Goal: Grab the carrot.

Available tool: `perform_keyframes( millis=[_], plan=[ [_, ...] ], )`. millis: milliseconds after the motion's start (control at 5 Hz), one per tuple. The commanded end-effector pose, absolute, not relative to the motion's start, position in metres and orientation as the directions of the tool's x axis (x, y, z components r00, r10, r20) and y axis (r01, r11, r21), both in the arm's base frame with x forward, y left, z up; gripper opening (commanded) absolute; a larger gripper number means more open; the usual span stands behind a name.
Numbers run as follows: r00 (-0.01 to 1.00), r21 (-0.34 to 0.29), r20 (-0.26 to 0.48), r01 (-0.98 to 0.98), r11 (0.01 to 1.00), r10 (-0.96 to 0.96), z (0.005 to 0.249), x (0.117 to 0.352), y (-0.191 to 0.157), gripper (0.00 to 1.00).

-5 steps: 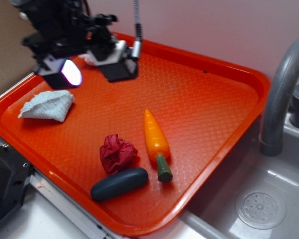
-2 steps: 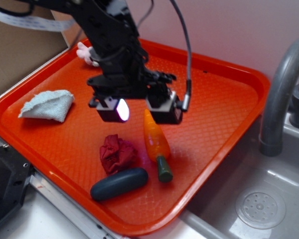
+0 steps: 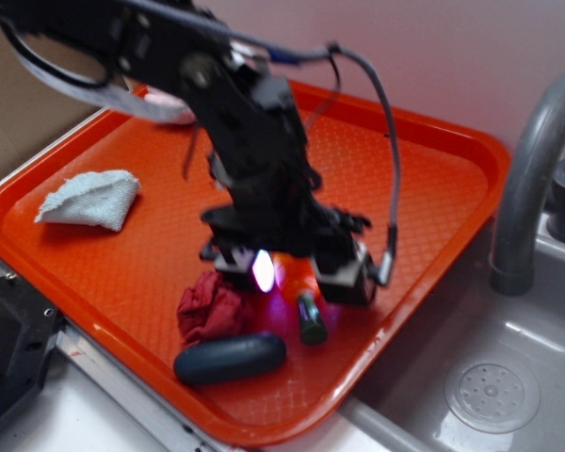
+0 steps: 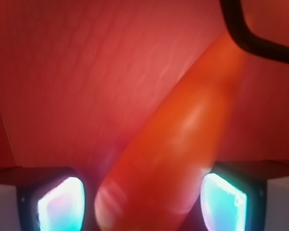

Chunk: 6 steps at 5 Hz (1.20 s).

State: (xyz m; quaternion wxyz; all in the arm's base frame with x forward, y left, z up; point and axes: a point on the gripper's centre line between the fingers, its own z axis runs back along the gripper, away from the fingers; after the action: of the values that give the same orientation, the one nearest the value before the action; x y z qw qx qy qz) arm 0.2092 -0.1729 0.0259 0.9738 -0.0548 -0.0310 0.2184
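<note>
Lowered tool [image 4: 144, 202] straddling carrot [image 4: 178, 144], jaws apart

I see the large red-orange plastic tray [image 3: 424, 179] with its waffle-textured floor carrying everything, so I place things relative to it. At its left edge lies a folded pale grey-white cloth [image 3: 89, 199]. Towards its front corner a wrinkly dark red cloth ball [image 3: 207, 309] sits on the floor, and just in front of that, near the front rim, lies a dark grey-blue oblong capsule [image 3: 230, 358]. Right of the ball, the glossy orange plastic toy carrot [image 4: 178, 144] lies on the tray floor, its dark green stem end [image 3: 310, 318] towards the front rim.
</note>
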Motion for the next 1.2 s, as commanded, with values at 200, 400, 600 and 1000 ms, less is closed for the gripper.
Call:
perform_keyframes(
  millis=[200, 400, 600, 1000],
  plan=[
    [0.899, -0.120, 0.039, -0.430, 0.895, 0.437, 0.024, 0.189, -0.211, 0.00],
    [0.925, -0.071, 0.030, -0.376, 0.924, 0.379, 0.046, 0.185, -0.206, 0.00],
    [0.951, 0.004, 0.039, -0.307, 0.952, 0.306, 0.096, 0.186, -0.165, 0.00],
    [0.963, 0.016, 0.160, -0.222, 0.975, 0.217, 0.184, 0.182, -0.083, 0.00]
  ],
)
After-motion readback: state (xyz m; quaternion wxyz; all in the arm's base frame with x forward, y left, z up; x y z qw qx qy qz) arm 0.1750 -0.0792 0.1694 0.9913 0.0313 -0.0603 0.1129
